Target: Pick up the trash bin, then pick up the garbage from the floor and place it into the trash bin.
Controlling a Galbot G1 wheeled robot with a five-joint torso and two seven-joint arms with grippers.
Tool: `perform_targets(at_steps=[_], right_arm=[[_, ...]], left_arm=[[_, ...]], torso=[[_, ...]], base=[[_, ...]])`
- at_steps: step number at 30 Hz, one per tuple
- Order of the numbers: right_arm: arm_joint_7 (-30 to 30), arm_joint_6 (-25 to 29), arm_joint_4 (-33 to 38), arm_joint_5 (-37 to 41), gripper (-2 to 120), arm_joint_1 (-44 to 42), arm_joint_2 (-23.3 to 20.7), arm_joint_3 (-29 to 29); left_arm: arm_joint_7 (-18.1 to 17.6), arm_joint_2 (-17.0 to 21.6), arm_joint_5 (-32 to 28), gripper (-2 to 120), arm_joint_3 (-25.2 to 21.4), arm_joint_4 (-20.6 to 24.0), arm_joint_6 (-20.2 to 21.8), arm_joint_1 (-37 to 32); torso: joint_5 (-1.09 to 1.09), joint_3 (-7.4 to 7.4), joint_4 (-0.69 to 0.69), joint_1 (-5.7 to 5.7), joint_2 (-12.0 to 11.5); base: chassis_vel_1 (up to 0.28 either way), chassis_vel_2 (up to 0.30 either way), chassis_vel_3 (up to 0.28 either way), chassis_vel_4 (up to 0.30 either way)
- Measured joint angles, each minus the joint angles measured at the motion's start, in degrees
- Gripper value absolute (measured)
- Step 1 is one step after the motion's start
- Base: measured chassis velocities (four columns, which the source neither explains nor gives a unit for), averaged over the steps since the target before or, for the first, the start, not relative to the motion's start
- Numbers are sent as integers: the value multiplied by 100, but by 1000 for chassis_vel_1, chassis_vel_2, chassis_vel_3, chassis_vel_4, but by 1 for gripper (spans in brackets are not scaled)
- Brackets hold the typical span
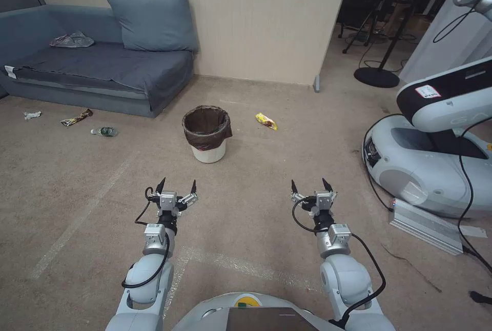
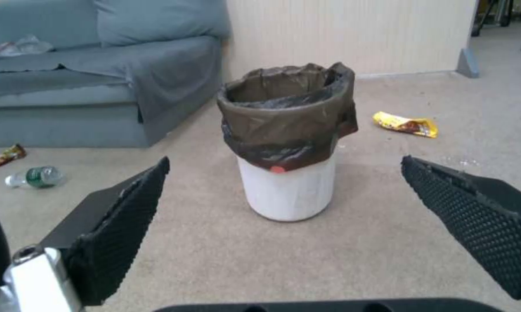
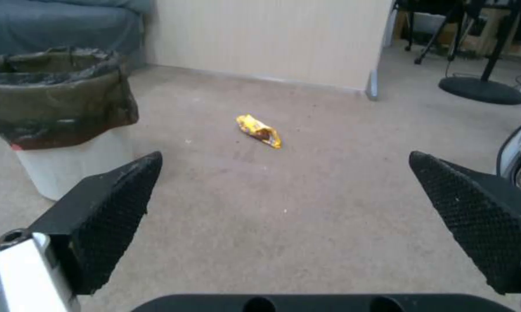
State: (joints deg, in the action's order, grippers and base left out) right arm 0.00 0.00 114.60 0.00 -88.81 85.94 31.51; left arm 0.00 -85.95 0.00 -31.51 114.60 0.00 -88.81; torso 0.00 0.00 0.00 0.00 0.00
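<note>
The trash bin is a small white bucket with a dark bag folded over its rim, upright on the carpet ahead of me. Garbage lies around it: a yellow wrapper to its right, and at the left by the sofa a dark wrapper, a small clear bottle and a white tissue. My left gripper hovers open, short of the trash bin, nothing between its fingers. My right gripper is open too, facing the yellow wrapper, with the trash bin off to one side.
A blue-grey sofa with a cushion stands at the back left against a beige wall. Another white robot with cables and a metal bar crowds the right. A stand base sits in the doorway. Open carpet lies between me and the bin.
</note>
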Motion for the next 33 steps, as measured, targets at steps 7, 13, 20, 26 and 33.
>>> perform_targets(at_steps=[7,13,20,26,33], right_arm=[[0,0,0,0,100,0,0,0],[0,0,0,0,100,0,0,0],[0,0,0,0,100,0,0,0],[134,-133,419,-45,100,-265,139,179],[540,-548,1622,-246,100,-1028,537,700]], left_arm=[[0,0,0,100,0,0,0,0],[0,0,0,100,0,0,0,0],[-1,0,0,100,0,0,5,-2],[-185,63,0,100,-39,632,578,-268],[-529,185,10,100,-107,1759,1613,-746]], torso=[[0,0,0,0,0],[0,0,0,0,0],[0,0,0,0,0],[0,0,1,0,0],[0,-1,-1,0,0]], base=[[0,0,0,0],[0,0,0,0],[0,0,0,0],[0,0,0,0],[0,0,0,0]])
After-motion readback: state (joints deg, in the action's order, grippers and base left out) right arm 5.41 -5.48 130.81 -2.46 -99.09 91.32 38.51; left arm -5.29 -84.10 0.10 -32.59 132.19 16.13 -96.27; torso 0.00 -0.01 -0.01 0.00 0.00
